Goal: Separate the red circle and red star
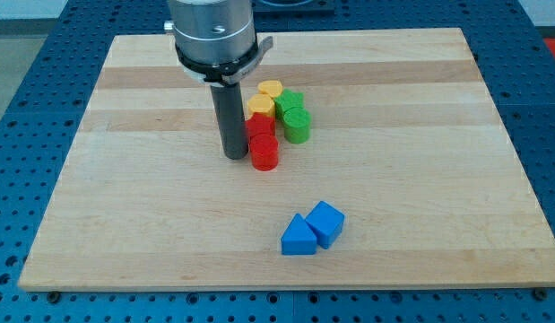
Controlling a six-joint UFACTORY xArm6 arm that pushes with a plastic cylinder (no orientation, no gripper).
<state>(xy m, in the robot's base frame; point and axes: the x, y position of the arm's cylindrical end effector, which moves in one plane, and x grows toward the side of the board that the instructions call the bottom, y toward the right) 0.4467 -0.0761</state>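
Eight blocks lie on the surface (151, 224). Two are red: a red circle (264, 154) and a red star (258, 126). Two are yellow: one yellow block (270, 89) and another yellow block (262, 106). Two are green: a green star (290, 100) and a green circle (297, 125). Two are blue: a blue triangle (299, 236) and a blue cube (326, 221).

A: Any legible text, labels, brands or numbers to log for this frame?

B: None. The pale wooden board (125, 197) shows only grain. The coloured plastic blocks carry no markings that can be read, near or far.

A: The silver metal collar (214, 31) above the dark rod?

B: No print can be made out. Entry: no readable signs.
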